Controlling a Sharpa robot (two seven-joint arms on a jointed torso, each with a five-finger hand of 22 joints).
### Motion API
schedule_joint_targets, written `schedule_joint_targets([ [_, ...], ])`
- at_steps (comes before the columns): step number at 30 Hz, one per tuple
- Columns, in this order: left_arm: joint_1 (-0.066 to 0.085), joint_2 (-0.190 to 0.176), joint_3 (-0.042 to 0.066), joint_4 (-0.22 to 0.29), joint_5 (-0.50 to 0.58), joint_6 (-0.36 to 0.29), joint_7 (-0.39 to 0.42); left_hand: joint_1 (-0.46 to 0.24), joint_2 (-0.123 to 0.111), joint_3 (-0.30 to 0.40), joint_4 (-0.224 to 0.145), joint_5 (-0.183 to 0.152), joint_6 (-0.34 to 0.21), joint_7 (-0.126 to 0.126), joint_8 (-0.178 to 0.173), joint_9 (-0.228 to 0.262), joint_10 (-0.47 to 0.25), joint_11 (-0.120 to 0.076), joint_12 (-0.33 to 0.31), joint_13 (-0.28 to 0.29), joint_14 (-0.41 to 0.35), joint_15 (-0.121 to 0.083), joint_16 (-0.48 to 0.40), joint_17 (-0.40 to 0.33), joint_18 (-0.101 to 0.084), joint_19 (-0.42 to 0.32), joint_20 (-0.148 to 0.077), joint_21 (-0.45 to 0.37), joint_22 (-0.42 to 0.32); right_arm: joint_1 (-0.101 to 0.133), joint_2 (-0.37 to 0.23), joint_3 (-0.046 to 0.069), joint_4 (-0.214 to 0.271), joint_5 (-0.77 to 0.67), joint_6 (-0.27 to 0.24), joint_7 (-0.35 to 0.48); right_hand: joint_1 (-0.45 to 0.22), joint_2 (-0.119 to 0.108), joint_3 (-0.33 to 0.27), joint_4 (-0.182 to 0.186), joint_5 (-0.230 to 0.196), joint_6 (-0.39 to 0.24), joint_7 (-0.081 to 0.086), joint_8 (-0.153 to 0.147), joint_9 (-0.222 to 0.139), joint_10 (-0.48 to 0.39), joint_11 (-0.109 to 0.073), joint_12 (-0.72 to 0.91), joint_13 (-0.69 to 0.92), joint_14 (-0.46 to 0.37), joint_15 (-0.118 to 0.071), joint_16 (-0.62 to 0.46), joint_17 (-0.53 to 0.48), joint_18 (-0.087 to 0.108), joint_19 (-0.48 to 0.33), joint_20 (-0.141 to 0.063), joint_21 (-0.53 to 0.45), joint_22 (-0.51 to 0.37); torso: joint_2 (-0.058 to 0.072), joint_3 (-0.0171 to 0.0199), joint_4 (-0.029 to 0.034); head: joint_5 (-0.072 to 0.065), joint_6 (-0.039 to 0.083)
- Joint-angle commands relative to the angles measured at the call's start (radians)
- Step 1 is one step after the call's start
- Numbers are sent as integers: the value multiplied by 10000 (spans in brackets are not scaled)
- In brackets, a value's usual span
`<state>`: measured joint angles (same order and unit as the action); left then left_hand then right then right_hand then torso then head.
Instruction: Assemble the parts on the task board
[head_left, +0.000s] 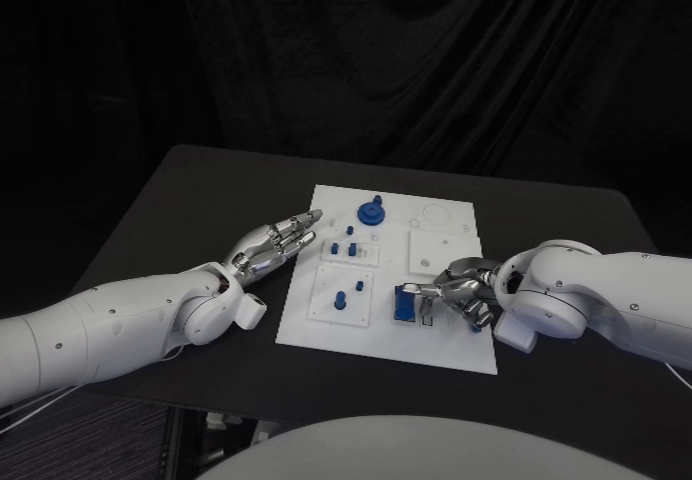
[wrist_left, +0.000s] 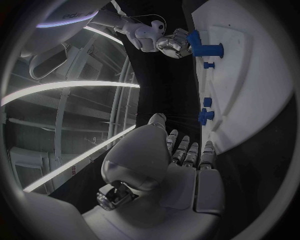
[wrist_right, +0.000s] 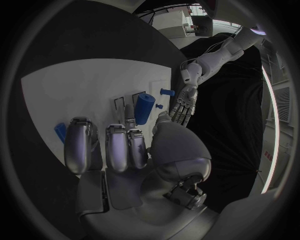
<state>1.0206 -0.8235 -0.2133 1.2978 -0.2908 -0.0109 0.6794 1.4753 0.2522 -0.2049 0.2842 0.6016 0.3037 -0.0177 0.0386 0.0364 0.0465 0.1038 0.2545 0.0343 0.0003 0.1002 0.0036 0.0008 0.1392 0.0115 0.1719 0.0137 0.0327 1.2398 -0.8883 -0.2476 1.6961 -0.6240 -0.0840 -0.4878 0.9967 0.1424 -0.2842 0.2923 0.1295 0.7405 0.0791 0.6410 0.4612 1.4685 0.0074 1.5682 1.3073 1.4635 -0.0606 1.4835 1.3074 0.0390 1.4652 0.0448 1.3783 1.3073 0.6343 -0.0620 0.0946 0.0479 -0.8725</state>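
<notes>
white board (head_left: 433, 340) lies mid-table (head_left: 173, 200), small blue pegs (head_left: 342, 298) standing in its left blocks and a blue round knob (head_left: 372, 211) near its far edge. left hand (head_left: 274, 243) hovers at the board's left edge, fingers straight and apart, holding nothing. right hand (head_left: 459, 296) sits over the near right part of the board, fingers curled around a blue block (head_left: 405, 304); it seems to grip it, though contact is partly hidden.
</notes>
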Motion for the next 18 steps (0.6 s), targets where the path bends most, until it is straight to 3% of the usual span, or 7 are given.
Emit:
schedule_joint_targets([
  [1, -9, 23, 9, 10, 16, 116, 1448, 52, 64, 76, -6, -48, -48, 43, -26, -7, -3, 48, -45, -10, -3, 73, -36, -8, 16, 25, 73, -28, 7, 11, -46, 3, 58, 17, -251, 207, -77, 46, -81, -17, -83, 101, 1, 119, 41, 1023, -22, 26, 2635, 717, -11, 43, 668, 81, 328, 32, 23, 2013, -8, 2, -1, 18, -2],
  [6, -12, 27, 9, 1, 16, 126, 1448, 52, 70, 81, -8, -42, -55, 52, -25, -8, -5, 51, -48, -10, -3, 80, -36, -8, 21, 26, 84, -28, 8, 10, -139, 3, 170, -94, -77, 331, 728, 35, -63, -191, 573, 137, -118, 709, 352, 1023, -126, 26, 2635, 727, -97, 77, 721, 72, 345, -47, 68, 2027, -7, 0, 8, 0, -2],
  [7, -13, 29, 9, 0, 16, 128, 1449, 52, 70, 81, -8, -42, -55, 52, -25, -8, -5, 51, -48, -10, -3, 80, -36, -8, 21, 26, 84, -28, 8, 10, -155, 3, 198, -198, -40, 352, 1119, -17, -34, -308, 894, 92, -200, 1162, 660, 1023, -211, 26, 2635, 731, -148, 92, 746, 67, 352, -100, 88, 2033, -6, 0, 12, -5, -2],
  [9, -14, 33, 9, -4, 16, 134, 1449, 52, 70, 81, -8, -42, -55, 52, -25, -8, -5, 51, -48, -10, -3, 80, -36, -8, 21, 26, 84, -28, 8, 9, -186, 3, 263, -480, 12, 392, 1414, -66, -25, -409, 1053, 64, -272, 1649, 1001, 1023, -262, 26, 2635, 738, -208, 110, 780, 61, 364, -145, 120, 2043, -6, 0, 17, -11, -2],
  [11, -16, 35, 9, -6, 16, 139, 1450, 52, 70, 81, -8, -42, -55, 52, -25, -8, -5, 51, -48, -10, -3, 80, -36, -8, 21, 26, 84, -28, 8, 8, -219, 3, 334, -785, 53, 433, 1630, -115, -58, -483, 1029, -95, -391, 2406, 1587, 1023, -365, 26, 2635, 738, -294, 115, 787, 62, 367, -229, 124, 2043, -6, 1, 17, -6, -2],
  [13, -17, 38, 9, -10, 16, 145, 1449, 53, 72, 85, -10, -38, -63, 56, -26, -8, -7, 53, -50, -10, -3, 86, -36, -8, 24, 27, 92, -27, 9, 7, -244, 3, 385, -973, 83, 454, 1710, -132, -118, -471, 940, -292, -470, 2945, 2048, 1023, -443, 26, 2635, 739, -360, 118, 791, 59, 368, -286, 125, 2043, -5, 2, 12, 0, -2],
  [18, -20, 42, 9, -19, 16, 160, 1441, 53, 72, 85, -10, -38, -63, 56, -26, -8, -7, 53, -50, -10, -3, 86, -36, -8, 24, 27, 92, -27, 9, 6, -295, 3, 450, -1223, 189, 446, 1788, -153, -211, -449, 760, -417, -617, 3771, 2751, 1023, -565, 26, 2635, 744, -463, 128, 811, 56, 375, -378, 137, 2046, -7, 2, -2, 11, -2],
])
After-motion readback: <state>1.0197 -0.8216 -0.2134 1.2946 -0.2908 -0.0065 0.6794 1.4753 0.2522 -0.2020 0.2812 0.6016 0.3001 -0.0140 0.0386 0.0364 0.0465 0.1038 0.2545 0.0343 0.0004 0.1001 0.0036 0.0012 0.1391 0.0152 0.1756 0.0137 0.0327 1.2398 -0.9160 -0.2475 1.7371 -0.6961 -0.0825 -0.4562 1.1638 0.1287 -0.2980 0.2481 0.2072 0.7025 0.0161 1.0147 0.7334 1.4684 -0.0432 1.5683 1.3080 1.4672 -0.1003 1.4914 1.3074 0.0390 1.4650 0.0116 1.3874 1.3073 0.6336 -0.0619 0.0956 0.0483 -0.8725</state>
